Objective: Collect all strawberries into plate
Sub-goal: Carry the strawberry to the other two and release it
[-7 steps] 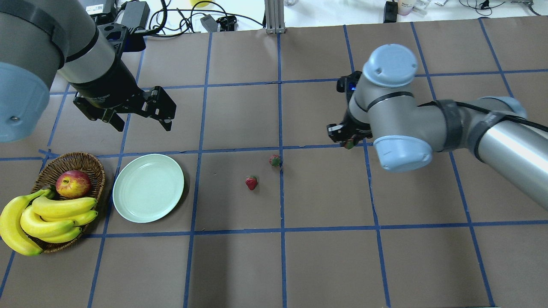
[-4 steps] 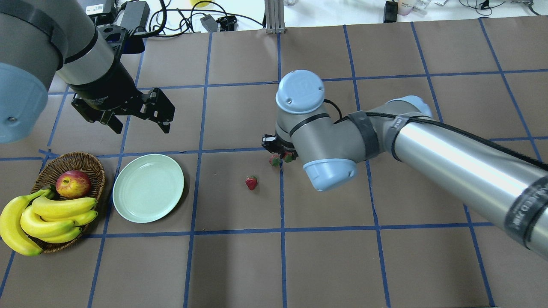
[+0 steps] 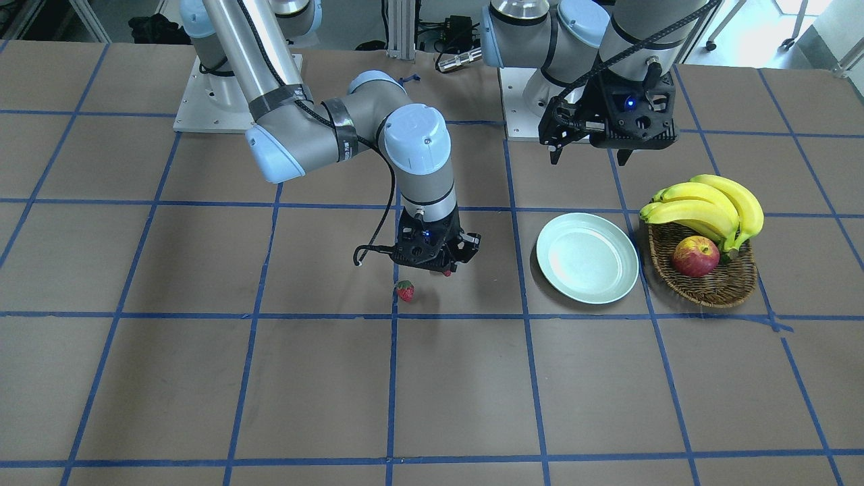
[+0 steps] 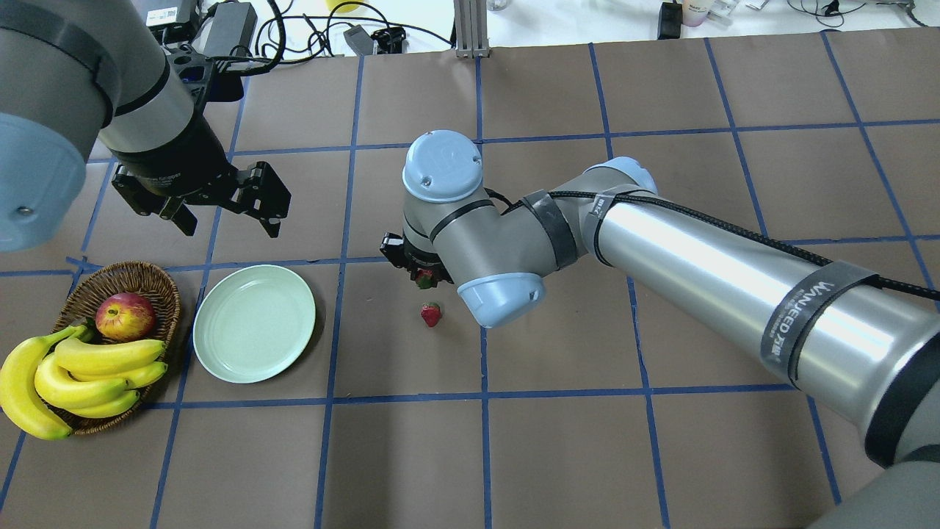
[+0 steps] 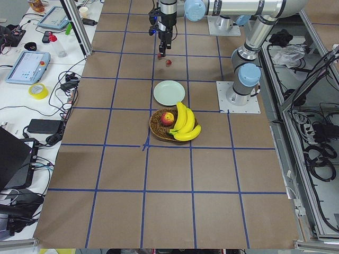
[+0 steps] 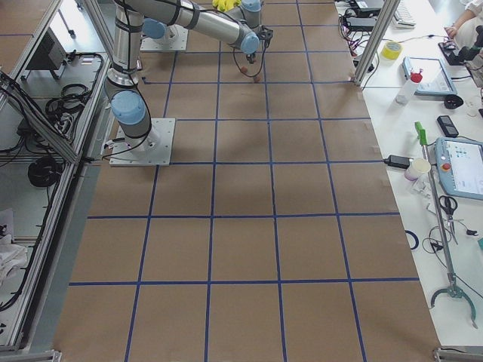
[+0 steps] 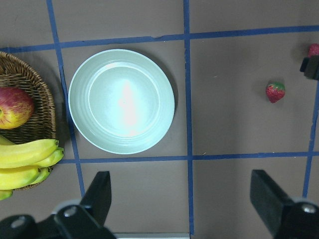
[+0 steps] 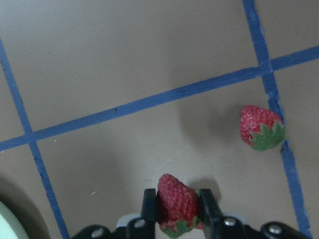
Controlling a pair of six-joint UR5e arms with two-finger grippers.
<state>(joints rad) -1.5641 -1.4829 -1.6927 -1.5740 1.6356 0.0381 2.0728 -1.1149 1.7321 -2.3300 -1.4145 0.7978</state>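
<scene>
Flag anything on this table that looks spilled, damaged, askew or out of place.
Nothing stands out. The plate sits flat and empty, with no spill or damage in view. The held strawberry is pinched in the right gripper; a loose strawberry lies nearby, simply not yet collected.

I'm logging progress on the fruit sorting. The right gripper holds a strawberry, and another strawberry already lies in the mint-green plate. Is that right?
Not quite. The right gripper does hold a strawberry, but the plate has nothing in it. The left wrist view shows a loose strawberry lying on the table, apart from the plate.
</scene>
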